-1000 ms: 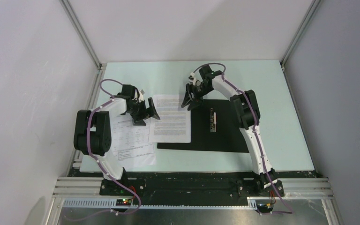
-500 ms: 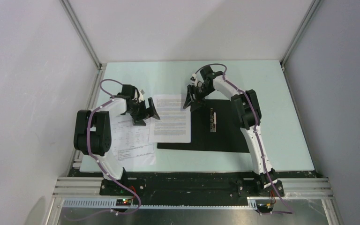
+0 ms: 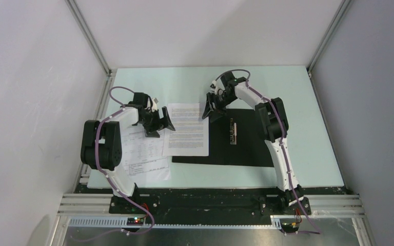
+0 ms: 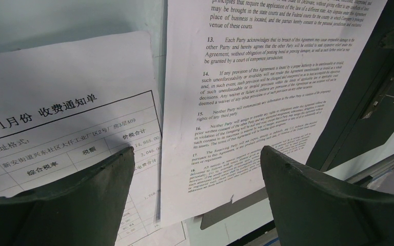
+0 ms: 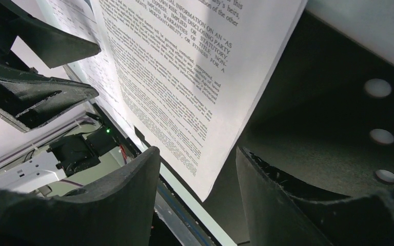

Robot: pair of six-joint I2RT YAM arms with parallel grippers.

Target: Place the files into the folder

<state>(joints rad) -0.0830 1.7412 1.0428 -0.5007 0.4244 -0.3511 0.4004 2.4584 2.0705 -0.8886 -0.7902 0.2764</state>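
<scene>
A: Where's the folder [image 3: 246, 146]?
B: Open on the table [image 3: 297, 102]. The agreement sheet [image 3: 187, 130] overlaps its left edge, and the Chinese form [image 3: 143, 154] lies left of it.
A: Jaws?
B: Left gripper [image 3: 163, 125] and right gripper [image 3: 209, 110] both gape, empty.

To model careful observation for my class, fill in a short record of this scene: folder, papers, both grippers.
folder: open, black inside up, metal clip in the middle
text sheet: flat, partly over the folder's left side
table sheet: left of the folder, outside it
left gripper: open, above both sheets, empty
right gripper: open, above the text sheet's far corner, empty
</scene>
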